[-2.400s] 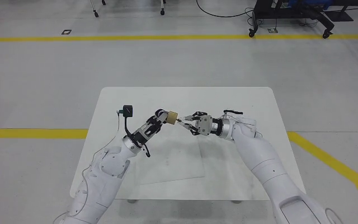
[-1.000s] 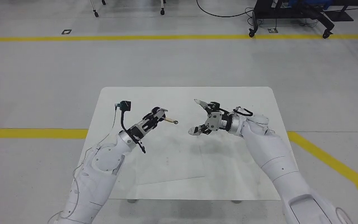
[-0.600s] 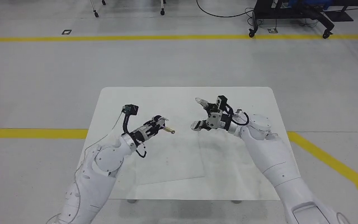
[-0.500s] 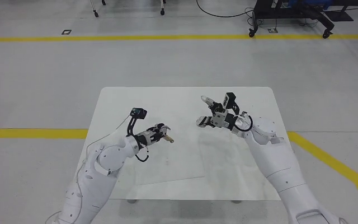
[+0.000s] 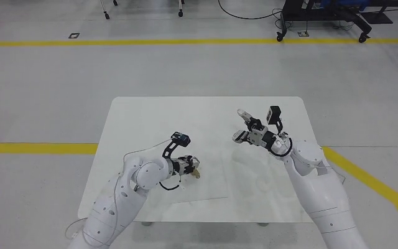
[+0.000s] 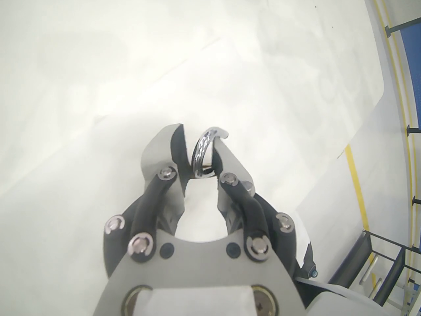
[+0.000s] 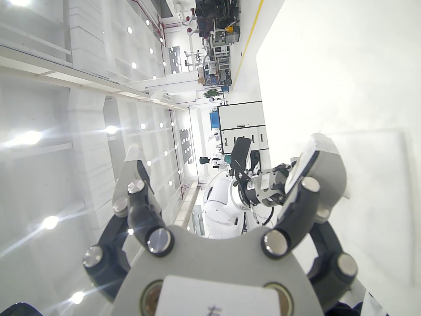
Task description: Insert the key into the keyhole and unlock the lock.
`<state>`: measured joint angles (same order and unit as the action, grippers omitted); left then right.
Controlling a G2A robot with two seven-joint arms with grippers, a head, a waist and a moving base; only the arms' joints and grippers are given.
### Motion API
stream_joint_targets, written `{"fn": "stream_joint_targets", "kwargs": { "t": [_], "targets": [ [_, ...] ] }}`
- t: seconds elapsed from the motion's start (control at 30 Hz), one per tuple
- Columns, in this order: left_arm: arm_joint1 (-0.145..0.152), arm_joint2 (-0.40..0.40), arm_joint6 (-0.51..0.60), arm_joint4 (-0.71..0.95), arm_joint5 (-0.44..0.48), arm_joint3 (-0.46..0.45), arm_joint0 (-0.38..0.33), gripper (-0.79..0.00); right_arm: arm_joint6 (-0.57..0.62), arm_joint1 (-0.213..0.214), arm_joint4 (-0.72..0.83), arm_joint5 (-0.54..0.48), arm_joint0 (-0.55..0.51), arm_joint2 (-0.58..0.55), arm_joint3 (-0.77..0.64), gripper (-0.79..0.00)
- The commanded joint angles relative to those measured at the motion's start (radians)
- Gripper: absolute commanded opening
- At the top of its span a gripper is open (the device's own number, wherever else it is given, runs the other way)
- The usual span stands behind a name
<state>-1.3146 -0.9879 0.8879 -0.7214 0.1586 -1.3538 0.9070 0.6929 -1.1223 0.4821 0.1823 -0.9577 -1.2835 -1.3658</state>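
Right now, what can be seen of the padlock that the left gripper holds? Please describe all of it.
The padlock is small, with a brass-coloured body at the tip of the left gripper, over the white table. Its shiny silver shackle stands on edge between the jaws, which are partly open. One end of the shackle looks free, so it may be unlocked.
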Motion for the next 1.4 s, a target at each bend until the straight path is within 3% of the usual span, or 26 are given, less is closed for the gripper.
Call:
{"fn": "stream_joint_targets", "kwargs": {
  "t": [0.0, 0.2, 0.4, 0.67, 1.37],
  "targets": [
    [0.002, -0.006, -0.007, 0.004, 0.008, -0.011, 0.003, 0.000, -0.007, 0.000, 0.004, 0.005, -0.002, -0.004, -0.003, 0.000],
    [0.017, -0.063, -0.091, -0.017, 0.025, -0.062, 0.041, 0.000, -0.041, 0.000, -0.013, -0.003, -0.010, -0.007, -0.018, 0.000],
    [0.041, -0.165, -0.227, -0.070, 0.066, -0.147, 0.108, 0.000, -0.004, 0.008, -0.036, -0.094, -0.043, -0.043, -0.058, 0.000],
    [0.063, -0.287, -0.321, -0.036, 0.140, -0.147, 0.119, 0.000, 0.059, 0.022, -0.049, -0.172, -0.095, -0.101, -0.121, 0.000],
    [0.063, -0.292, -0.316, -0.029, 0.140, -0.141, 0.113, 0.000, 0.059, 0.022, -0.049, -0.172, -0.095, -0.100, -0.121, 0.000]
  ]
}}
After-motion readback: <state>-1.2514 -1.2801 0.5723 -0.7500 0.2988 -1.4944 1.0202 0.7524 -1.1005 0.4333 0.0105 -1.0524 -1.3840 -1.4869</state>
